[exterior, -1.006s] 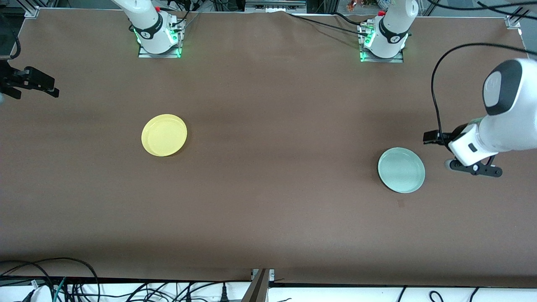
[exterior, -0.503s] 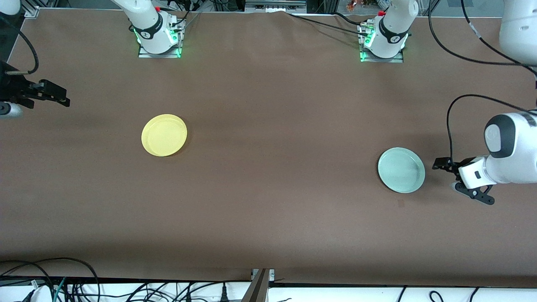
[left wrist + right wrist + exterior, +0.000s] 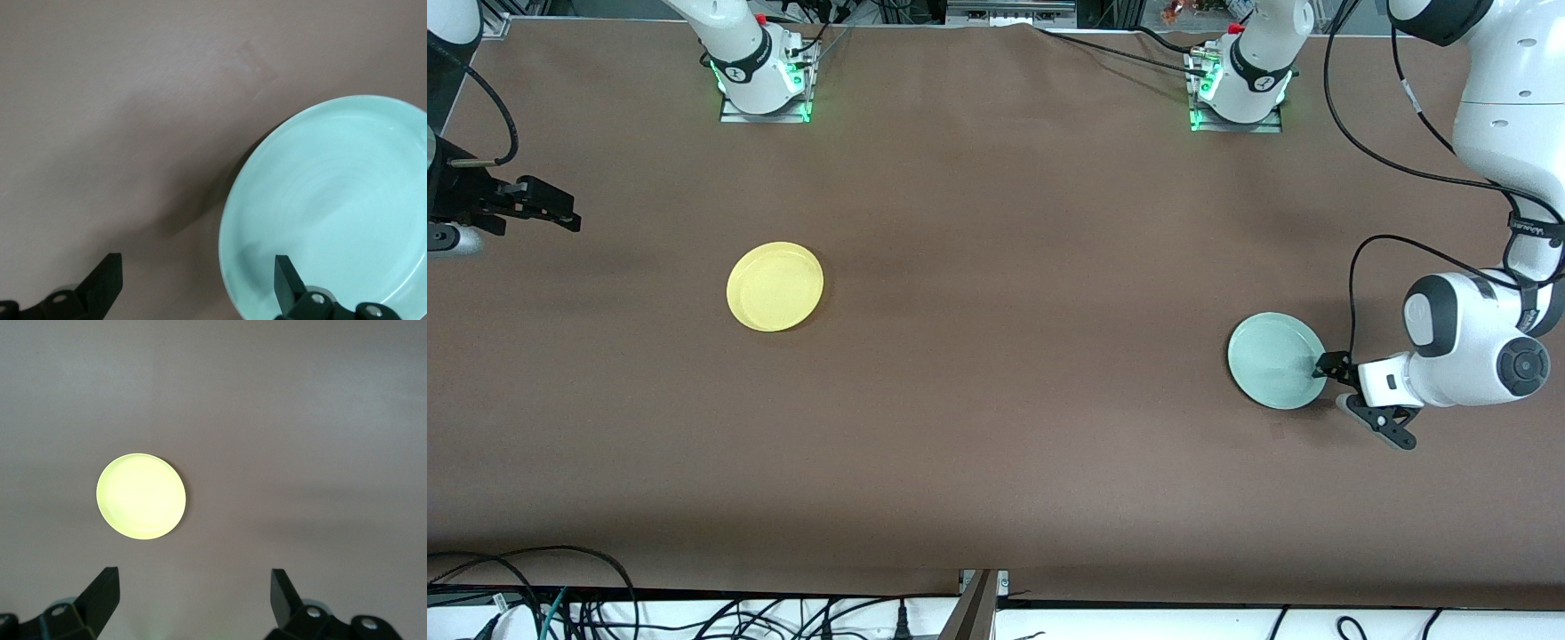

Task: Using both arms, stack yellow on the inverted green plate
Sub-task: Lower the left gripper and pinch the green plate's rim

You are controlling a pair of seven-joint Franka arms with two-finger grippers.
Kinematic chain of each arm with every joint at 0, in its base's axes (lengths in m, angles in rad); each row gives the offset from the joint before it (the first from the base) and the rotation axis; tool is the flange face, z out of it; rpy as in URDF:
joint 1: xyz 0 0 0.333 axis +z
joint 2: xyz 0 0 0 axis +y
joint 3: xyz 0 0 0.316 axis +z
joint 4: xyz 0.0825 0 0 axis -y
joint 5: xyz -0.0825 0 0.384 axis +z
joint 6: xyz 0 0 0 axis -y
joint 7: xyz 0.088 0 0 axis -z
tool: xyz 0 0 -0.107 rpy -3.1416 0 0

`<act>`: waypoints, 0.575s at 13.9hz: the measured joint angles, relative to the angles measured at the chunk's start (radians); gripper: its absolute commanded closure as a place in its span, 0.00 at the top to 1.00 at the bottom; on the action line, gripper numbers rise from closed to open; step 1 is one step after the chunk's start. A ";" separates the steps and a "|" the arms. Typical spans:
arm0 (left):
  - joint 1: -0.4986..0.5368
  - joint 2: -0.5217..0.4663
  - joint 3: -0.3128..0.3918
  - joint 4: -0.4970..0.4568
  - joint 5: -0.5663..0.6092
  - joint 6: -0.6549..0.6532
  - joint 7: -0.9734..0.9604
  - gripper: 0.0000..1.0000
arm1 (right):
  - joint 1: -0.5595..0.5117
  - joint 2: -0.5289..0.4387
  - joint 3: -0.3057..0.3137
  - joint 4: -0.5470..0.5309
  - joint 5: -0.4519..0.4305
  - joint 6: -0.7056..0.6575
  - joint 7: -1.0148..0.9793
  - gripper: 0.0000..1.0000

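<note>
brown table (image 3: 996,356), yellow (image 3: 775,286) and green plate (image 3: 1276,360) well apart, rim-up

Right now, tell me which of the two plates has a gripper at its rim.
The green plate, toward the left arm's end of the table: the open left gripper is at its rim. The yellow plate lies alone, the open right gripper well away from it.

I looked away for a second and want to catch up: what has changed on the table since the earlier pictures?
The left gripper has closed in on the green plate from the left arm's end of the table; it is open, one finger over the rim, nothing gripped. The right gripper, also open, edged a little toward the yellow plate. Both plates stayed put, right side up.
</note>
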 measured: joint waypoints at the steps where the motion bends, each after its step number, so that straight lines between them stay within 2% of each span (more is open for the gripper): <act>1: -0.006 0.004 -0.001 0.000 0.000 0.005 0.003 0.54 | 0.000 0.000 0.000 0.000 0.000 0.000 0.004 1.00; 3: -0.015 0.014 -0.001 0.000 0.000 0.018 0.004 0.32 | 0.001 -0.002 0.001 0.000 0.000 0.000 0.013 1.00; 5: -0.017 0.026 -0.001 0.000 0.000 0.021 0.006 0.00 | 0.001 -0.005 0.001 0.000 0.000 0.000 0.015 1.00; 8: -0.016 0.031 0.002 0.004 0.000 0.031 0.013 0.00 | 0.002 -0.005 0.001 0.000 0.000 0.000 0.015 1.00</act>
